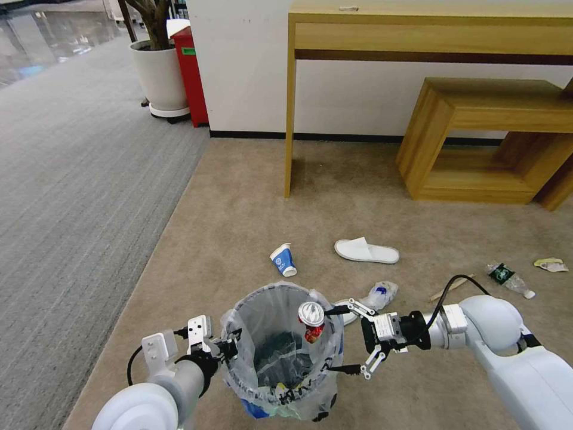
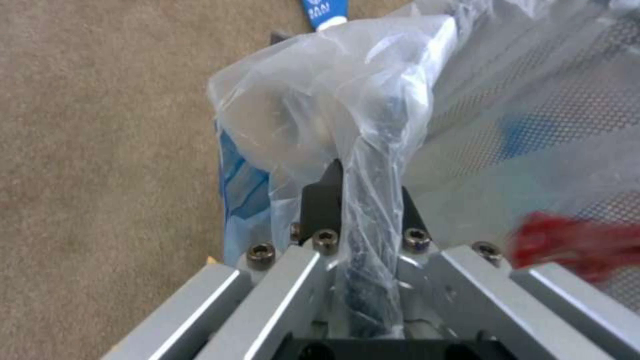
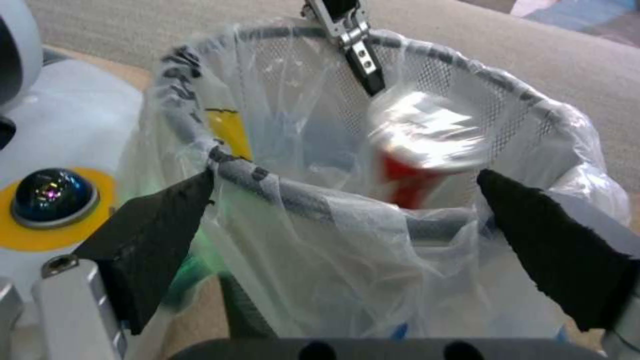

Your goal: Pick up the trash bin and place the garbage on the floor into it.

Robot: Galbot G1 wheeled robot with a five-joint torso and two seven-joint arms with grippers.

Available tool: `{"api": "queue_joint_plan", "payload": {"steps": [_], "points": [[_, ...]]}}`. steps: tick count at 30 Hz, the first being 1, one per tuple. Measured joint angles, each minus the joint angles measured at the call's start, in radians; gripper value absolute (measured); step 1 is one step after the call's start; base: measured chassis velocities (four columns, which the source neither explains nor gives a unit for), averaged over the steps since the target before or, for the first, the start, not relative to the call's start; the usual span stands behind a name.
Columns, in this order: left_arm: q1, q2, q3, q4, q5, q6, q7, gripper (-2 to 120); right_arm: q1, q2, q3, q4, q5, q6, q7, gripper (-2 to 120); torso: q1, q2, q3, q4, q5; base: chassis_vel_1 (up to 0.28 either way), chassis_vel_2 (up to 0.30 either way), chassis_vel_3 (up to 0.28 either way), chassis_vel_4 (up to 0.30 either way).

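My left gripper (image 1: 230, 346) is shut on the near-left rim of the trash bin (image 1: 280, 358), a black mesh bin with a clear liner; the left wrist view has the gripper (image 2: 363, 200) clamped over the bagged rim (image 2: 377, 125). My right gripper (image 1: 329, 340) stands open at the bin's right rim, its pads (image 3: 160, 225) wide apart. A red and silver can (image 1: 311, 319) is loose and blurred over the bin mouth (image 3: 427, 145). On the beige floor (image 1: 250, 203) lie a blue-white cup (image 1: 284, 260), a white slipper (image 1: 366, 251), a clear wrapper (image 1: 381, 295), a stick (image 1: 447, 289) and a bottle (image 1: 508, 279).
A wooden desk's leg (image 1: 290, 107) and a low wooden shelf (image 1: 489, 137) stand against the far wall. A potted plant (image 1: 160, 77) and a red box (image 1: 191, 74) are at the back left. Grey striped carpet (image 1: 71, 197) runs along the left. A crumpled pale scrap (image 1: 550, 264) lies far right.
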Motion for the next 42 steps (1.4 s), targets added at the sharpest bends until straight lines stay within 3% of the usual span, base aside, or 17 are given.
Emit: {"api": "queue_joint_plan", "payload": {"steps": [13, 22, 24, 28, 30, 31, 34, 35, 37, 42], "points": [[-0.002, -0.002, 0.001, 0.0, 0.001, 0.0, 0.004, 1, -0.009, -0.005, 0.024, 0.013, 0.029, 0.005, -0.022, 100, 0.0, 0.0, 0.0, -0.0001, 0.0001, 0.0, 0.0, 0.0, 0.0], [-0.012, -0.002, -0.009, 0.023, 0.007, -0.001, 0.007, 1, -0.02, 0.0, -0.016, 0.036, 0.232, 0.009, 0.024, 100, 0.0, 0.0, 0.0, -0.0001, 0.0, 0.0, 0.0, 0.0, 0.0], [-0.025, -0.003, -0.032, 0.035, 0.007, -0.001, 0.001, 1, -0.022, 0.006, -0.026, 0.06, 0.345, 0.004, 0.11, 100, 0.0, 0.0, 0.0, -0.0001, 0.0, 0.0, 0.0, 0.0, 0.0], [-0.033, -0.005, -0.055, 0.042, -0.004, -0.001, -0.017, 1, -0.026, 0.01, -0.031, 0.079, 0.418, 0.01, 0.207, 100, 0.0, 0.0, 0.0, 0.0, 0.0, 0.0, 0.0, 0.0, 0.0], [-0.042, -0.015, -0.098, 0.044, -0.026, -0.001, -0.05, 1, -0.037, 0.021, -0.037, 0.113, 0.475, 0.038, 0.452, 100, 0.0, 0.0, 0.0, 0.0, -0.0001, 0.0, 0.0, 0.0, 0.0], [-0.042, -0.015, -0.098, 0.044, -0.026, -0.001, -0.05, 1, -0.037, 0.021, -0.037, 0.113, 0.475, 0.038, 0.452, 100, 0.0, 0.0, 0.0, 0.0, -0.0001, 0.0, 0.0, 0.0, 0.0], [-0.045, -0.021, -0.164, 0.042, -0.047, -0.001, -0.093, 1, -0.063, 0.044, -0.031, 0.152, 0.452, 0.046, 0.831, 100, 0.0, 0.0, 0.0, 0.0, -0.0001, 0.0, 0.0, 0.0, 0.0], [-0.045, -0.021, -0.164, 0.042, -0.047, -0.001, -0.093, 1, -0.063, 0.044, -0.031, 0.152, 0.452, 0.046, 0.831, 100, 0.0, 0.0, 0.0, 0.0, -0.0001, 0.0, 0.0, 0.0, 0.0], [-0.043, -0.022, -0.217, 0.034, -0.057, -0.007, -0.128, 1, -0.086, 0.069, 0.005, 0.15, 0.397, 0.051, 0.988, 100, 0.0, 0.0, 0.0, 0.0, 0.0, 0.0, 0.0, 0.0, 0.0], [-0.04, -0.02, -0.263, 0.031, -0.051, -0.019, -0.151, 1, -0.117, 0.098, 0.052, 0.137, 0.344, 0.065, 1.077, 100, 0.0, 0.0, 0.0, 0.0, 0.0, 0.0, 0.0, 0.0, 0.0]]}}
